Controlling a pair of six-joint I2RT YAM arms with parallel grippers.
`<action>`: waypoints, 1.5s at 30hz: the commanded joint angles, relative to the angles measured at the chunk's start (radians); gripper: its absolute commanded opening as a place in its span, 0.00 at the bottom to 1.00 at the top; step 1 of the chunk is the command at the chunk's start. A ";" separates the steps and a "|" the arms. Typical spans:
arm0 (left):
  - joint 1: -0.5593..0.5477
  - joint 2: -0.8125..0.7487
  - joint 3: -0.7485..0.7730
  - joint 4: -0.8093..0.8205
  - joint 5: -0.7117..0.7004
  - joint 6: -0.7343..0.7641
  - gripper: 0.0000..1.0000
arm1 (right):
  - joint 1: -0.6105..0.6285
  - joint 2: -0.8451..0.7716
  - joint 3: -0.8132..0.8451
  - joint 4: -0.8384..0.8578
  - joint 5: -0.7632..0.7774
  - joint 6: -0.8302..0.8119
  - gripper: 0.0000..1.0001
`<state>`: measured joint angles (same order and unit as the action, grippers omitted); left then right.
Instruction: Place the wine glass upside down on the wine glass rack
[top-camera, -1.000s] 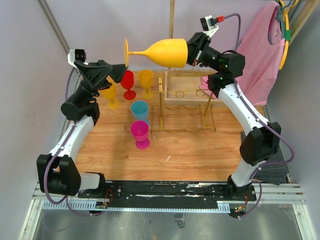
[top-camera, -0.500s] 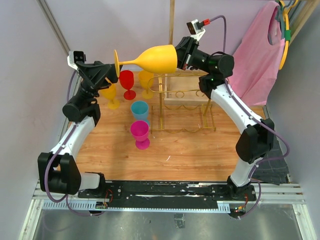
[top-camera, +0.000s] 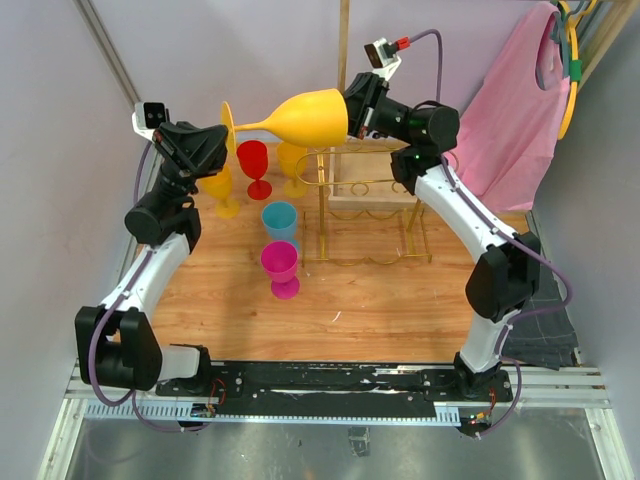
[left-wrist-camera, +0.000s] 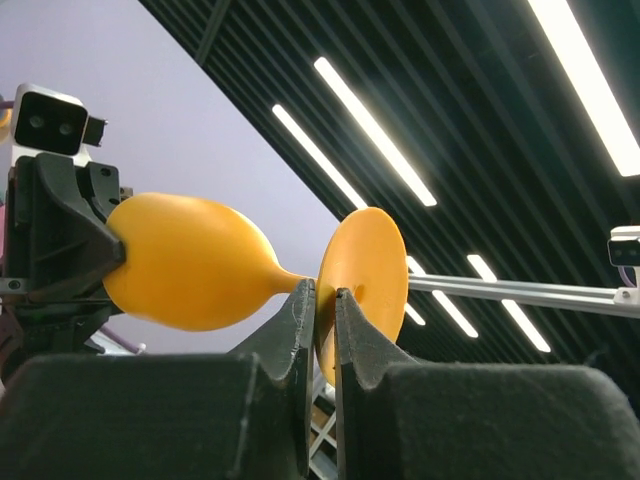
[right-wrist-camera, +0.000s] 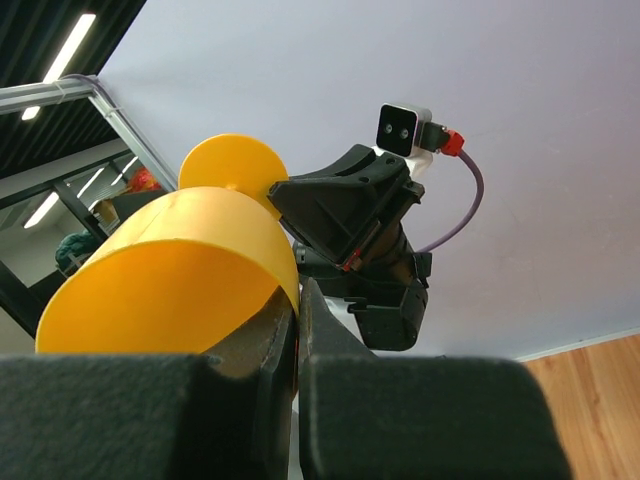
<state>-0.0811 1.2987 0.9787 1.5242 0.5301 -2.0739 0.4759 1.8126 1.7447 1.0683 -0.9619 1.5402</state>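
Two grips | wine glass (top-camera: 305, 117) sideways | right tool (right-wrist-camera: 298, 300): rim | left tool (left-wrist-camera: 326, 300): foot

I hold both arms up high, reaching toward each other. My right gripper (right-wrist-camera: 297, 295) points left, fingers squeezed tight on the wine glass (top-camera: 310, 118). My left gripper (left-wrist-camera: 325, 300) points right, fingers almost touching, pinching its foot.
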 joint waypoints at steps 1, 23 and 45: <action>0.001 -0.032 0.003 0.237 -0.002 -0.268 0.06 | 0.020 0.008 0.052 0.026 0.002 -0.014 0.01; 0.001 -0.038 0.152 0.266 -0.056 -0.278 0.00 | -0.003 -0.088 -0.034 -0.073 -0.031 -0.116 0.49; 0.121 0.012 0.207 0.062 0.073 -0.095 0.00 | -0.104 -0.518 -0.157 -0.976 0.043 -0.843 0.53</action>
<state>0.0036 1.3170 1.1809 1.5230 0.5159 -2.0739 0.3958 1.3697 1.6245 0.2665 -0.9649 0.8688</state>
